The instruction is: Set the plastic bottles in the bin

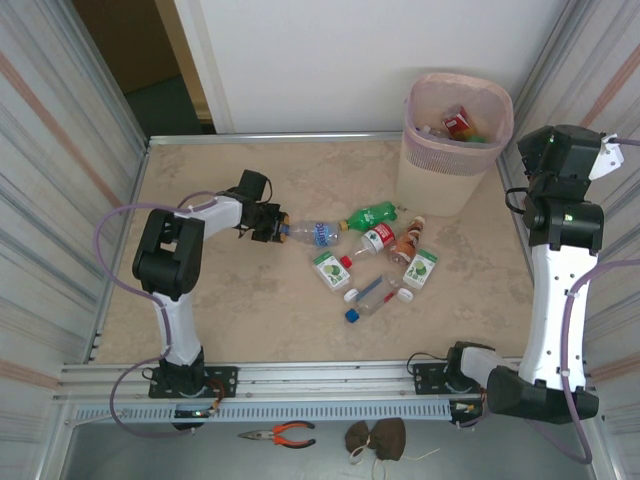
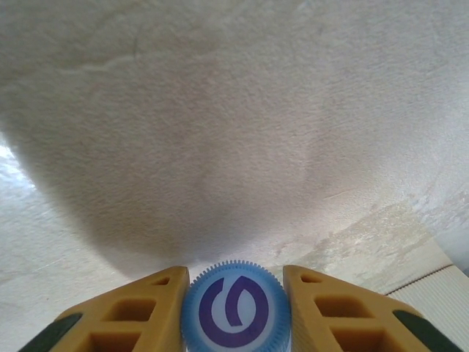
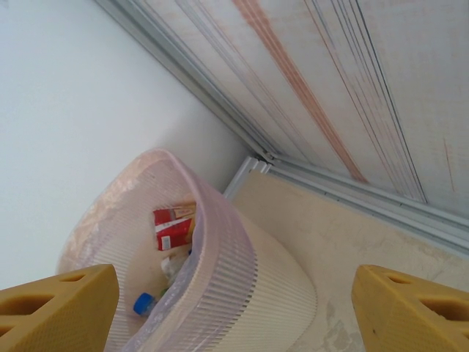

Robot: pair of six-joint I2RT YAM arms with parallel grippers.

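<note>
Beige marbled table top, matte and faintly mottled, lies under everything. My left gripper [image 1: 280,230] is clamped on the ribbed blue cap [image 2: 236,312] of a clear bottle [image 1: 318,233], with 1 yellow finger pressed against each side. That bottle lies on its side near the table's middle.

I judge it light, thin-walled and springy, with a slick body. The cap is its stiffest part and the ridges give bite, so the hold looks sound. The long body may still droop or swing from so short a grip.

Just right of it lie 6 more:
- a green bottle [image 1: 372,214]
- a red-labelled bottle [image 1: 375,240]
- a brownish bottle [image 1: 407,240]
- 2 green-labelled bottles [image 1: 328,270]
- a clear blue-capped bottle [image 1: 370,298]

All but the 2 green-labelled ones are smooth, rounded and likely to roll.

My right gripper [image 3: 234,312] stands wide with nothing between its fingers, beside the bin [image 1: 440,180] at the table's far right corner. The bin is cream with finely ribbed walls and a thin pink liner. Inside it are red labels [image 3: 172,229] and another blue cap.
</note>
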